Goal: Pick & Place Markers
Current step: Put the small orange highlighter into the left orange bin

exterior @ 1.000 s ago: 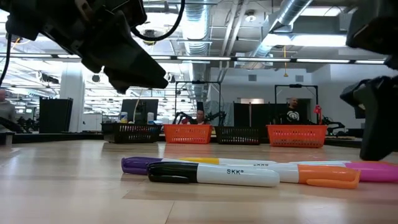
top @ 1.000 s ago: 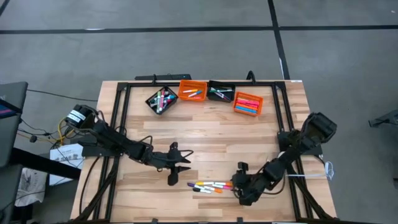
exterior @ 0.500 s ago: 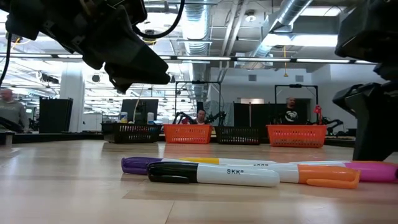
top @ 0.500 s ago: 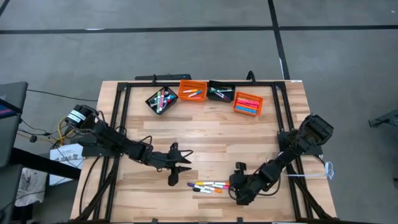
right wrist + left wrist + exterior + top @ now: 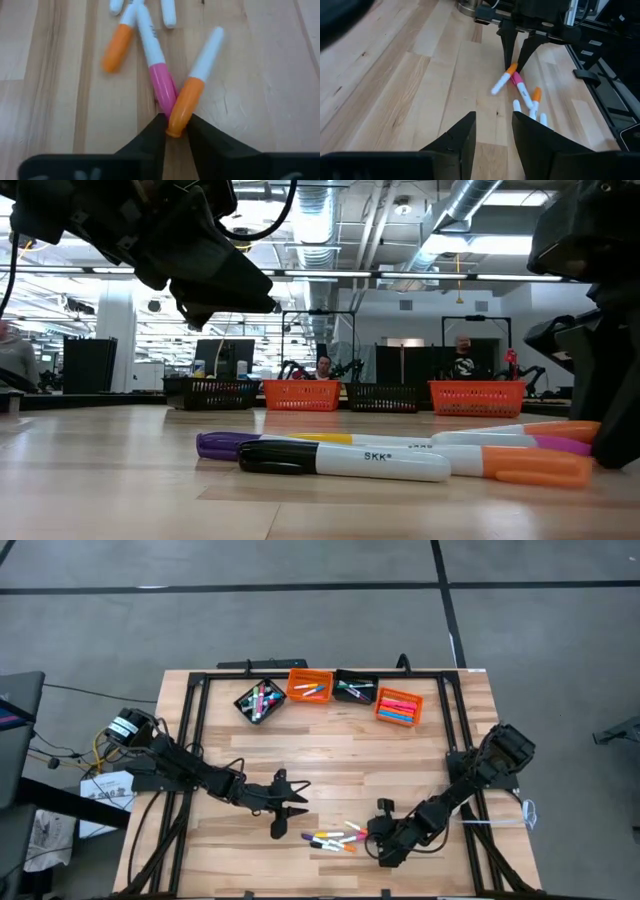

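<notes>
Near the front edge of the table [image 5: 330,765], the right gripper [image 5: 175,131] has closed its two fingers on the cap end of an orange-capped marker [image 5: 196,85], which now lies at a slant, its white end lifted away from the others; half a second ago this marker lay flat in line with the row. The pink-capped marker [image 5: 156,65] touches it at the cap and crosses under it, so the two make a V shape. Beside them lie another orange-capped marker [image 5: 118,41] and, in the low view, a black-capped marker [image 5: 345,461] in front of a purple-capped one [image 5: 230,444].

Over the table's middle, the left gripper [image 5: 493,131] hovers with its fingers partly apart and nothing between them, as one second ago.

At the far side stand four small bins: a black bin [image 5: 240,704] with mixed markers, an orange bin [image 5: 297,678], a second black bin [image 5: 345,677] and a second orange bin [image 5: 384,695] with pink and blue markers. I cannot tell the exact colours in the middle two. Black frame rails [image 5: 196,715] run along both sides of the table. Three people [image 5: 464,358] are seen far behind in the room.
</notes>
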Controlling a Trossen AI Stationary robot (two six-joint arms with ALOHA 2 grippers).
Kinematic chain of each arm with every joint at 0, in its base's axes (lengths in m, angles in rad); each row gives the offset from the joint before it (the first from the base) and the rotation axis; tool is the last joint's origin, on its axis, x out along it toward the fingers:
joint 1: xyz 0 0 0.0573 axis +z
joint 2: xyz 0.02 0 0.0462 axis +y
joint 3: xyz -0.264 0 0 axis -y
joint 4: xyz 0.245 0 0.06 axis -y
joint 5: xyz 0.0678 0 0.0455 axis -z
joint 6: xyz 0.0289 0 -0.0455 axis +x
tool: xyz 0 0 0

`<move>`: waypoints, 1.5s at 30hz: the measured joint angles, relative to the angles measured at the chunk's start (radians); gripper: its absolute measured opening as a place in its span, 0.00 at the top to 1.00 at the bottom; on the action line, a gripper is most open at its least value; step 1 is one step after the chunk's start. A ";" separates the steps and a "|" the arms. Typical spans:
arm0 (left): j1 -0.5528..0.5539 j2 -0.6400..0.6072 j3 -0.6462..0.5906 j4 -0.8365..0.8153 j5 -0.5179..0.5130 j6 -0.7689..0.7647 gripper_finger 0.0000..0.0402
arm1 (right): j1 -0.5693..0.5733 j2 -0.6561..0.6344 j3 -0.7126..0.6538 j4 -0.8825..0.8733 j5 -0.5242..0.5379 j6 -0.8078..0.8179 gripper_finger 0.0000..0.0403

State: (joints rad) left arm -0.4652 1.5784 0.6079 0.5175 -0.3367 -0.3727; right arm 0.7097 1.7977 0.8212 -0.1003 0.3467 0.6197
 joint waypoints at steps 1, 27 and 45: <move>0.000 0.000 0.000 0.000 0.000 0.000 0.68 | 0.000 0.000 0.004 -0.004 -0.001 0.000 0.83; 0.000 -0.001 0.000 -0.001 0.000 0.002 0.68 | -0.043 0.004 0.146 -0.119 -0.003 -0.116 0.94; 0.047 -0.001 0.000 -0.011 0.000 0.290 0.60 | -0.223 0.001 0.328 -0.215 -0.030 -0.372 0.91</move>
State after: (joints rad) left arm -0.4178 1.5776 0.6079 0.5070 -0.3369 -0.0826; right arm 0.4865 1.7992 1.1488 -0.3154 0.3165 0.2482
